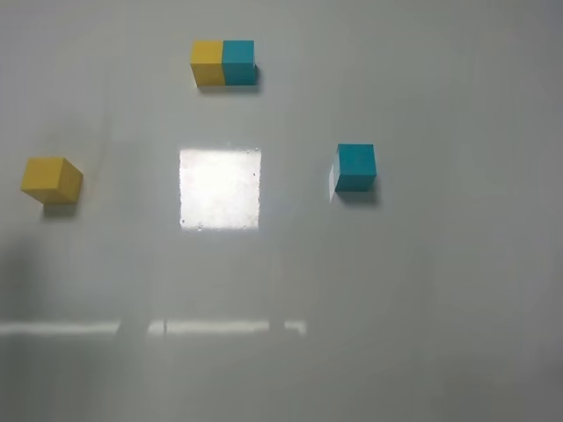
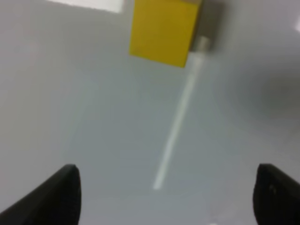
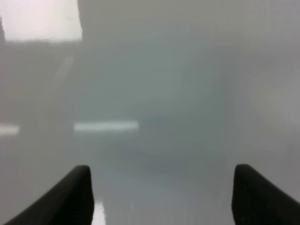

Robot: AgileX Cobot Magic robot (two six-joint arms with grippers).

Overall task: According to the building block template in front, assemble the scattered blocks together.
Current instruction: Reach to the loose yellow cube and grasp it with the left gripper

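Apart, matte yellow cube (image 1: 51, 179) and teal cube (image 1: 355, 166) rest on glossy table (image 1: 422, 308)

Template bar (image 1: 223, 62) at the back, left cube (image 1: 52, 179) and right cube (image 1: 355, 167) nearer, well apart on table (image 1: 422, 308)

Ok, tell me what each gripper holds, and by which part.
Nothing. The left gripper and right gripper are both open and empty; the yellow cube lies free.
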